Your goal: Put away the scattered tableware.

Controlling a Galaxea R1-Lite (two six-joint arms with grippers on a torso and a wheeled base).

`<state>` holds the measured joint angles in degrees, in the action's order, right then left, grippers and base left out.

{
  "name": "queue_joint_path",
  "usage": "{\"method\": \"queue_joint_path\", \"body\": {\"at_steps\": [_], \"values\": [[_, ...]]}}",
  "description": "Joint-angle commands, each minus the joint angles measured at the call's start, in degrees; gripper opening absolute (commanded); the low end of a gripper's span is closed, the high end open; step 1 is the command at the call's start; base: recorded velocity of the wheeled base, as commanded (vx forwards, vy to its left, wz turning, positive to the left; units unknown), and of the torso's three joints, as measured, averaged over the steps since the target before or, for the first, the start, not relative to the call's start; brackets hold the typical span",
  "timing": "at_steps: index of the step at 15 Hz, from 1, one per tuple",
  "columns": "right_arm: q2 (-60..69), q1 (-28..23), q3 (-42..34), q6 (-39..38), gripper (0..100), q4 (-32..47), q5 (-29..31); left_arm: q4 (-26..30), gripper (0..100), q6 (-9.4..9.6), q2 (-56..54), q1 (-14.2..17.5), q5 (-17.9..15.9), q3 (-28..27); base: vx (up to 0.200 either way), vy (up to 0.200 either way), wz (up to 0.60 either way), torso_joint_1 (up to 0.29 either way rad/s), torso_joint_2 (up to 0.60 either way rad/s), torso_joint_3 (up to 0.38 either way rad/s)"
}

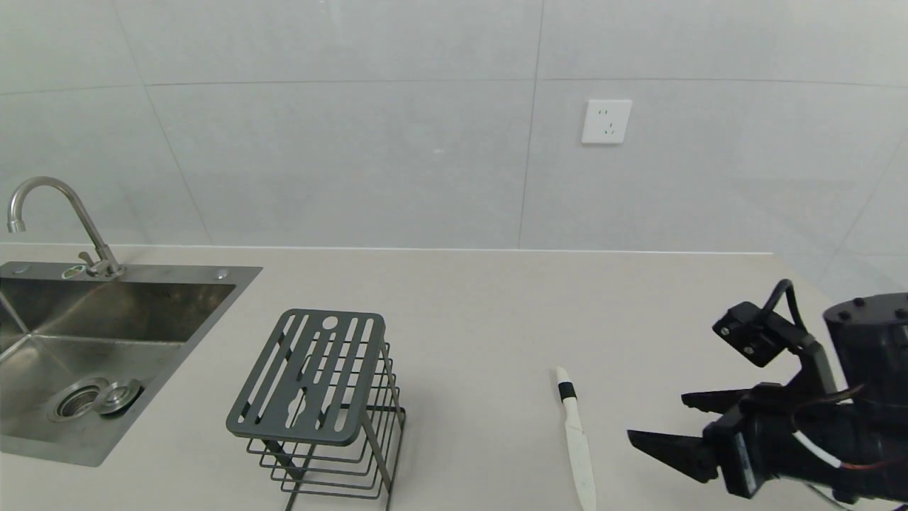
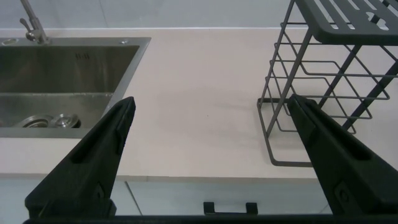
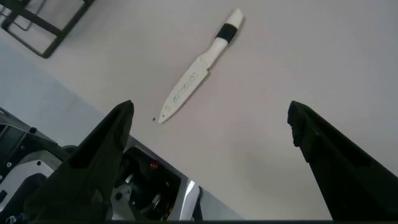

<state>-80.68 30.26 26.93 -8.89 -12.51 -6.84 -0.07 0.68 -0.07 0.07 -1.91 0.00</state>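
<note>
On the smooth pale countertop (image 1: 482, 319), right of the brushed-steel sink (image 1: 142, 305), stands the dark wire knife rack (image 1: 312, 376) with its slotted flat top. Both claws gape wide and empty: the left gripper (image 2: 211, 102) faces the rack, and the right gripper (image 1: 658, 417) is near the slim white knife (image 1: 576, 440), which lies flat right of the rack. Best to pinch its black-banded handle, clear of the blade.

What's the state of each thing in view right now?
knife: lying flat on the counter, not held
knife rack: upright, slots empty
faucet: no water running
strainer: lying beside the drain
wall socket: nothing plugged in
left pincer: open, empty
right pincer: open, empty
</note>
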Motion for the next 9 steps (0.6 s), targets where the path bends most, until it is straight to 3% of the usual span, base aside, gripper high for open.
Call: {"method": "queue_joint_path", "body": {"at_steps": [1, 4, 9], "values": [[-7.0, 6.8, 2.2, -7.2, 100, -1.8, 5.1, 0.0, 100, 0.02, 0.1, 0.0, 0.0, 0.0, 0.000, 0.000, 0.00, 0.000, 0.00, 0.000], [-15.8, 9.7, 3.9, -13.3, 100, -1.9, 12.5, 0.0, 100, 0.02, 0.1, 0.0, 0.0, 0.0, 0.000, 0.000, 0.00, 0.000, 0.00, 0.000], [-23.7, 12.8, 7.8, -18.7, 100, -1.8, 17.9, 0.0, 100, 0.02, 0.1, 0.0, 0.0, 0.0, 0.000, 0.000, 0.00, 0.000, 0.00, 0.000]]}}
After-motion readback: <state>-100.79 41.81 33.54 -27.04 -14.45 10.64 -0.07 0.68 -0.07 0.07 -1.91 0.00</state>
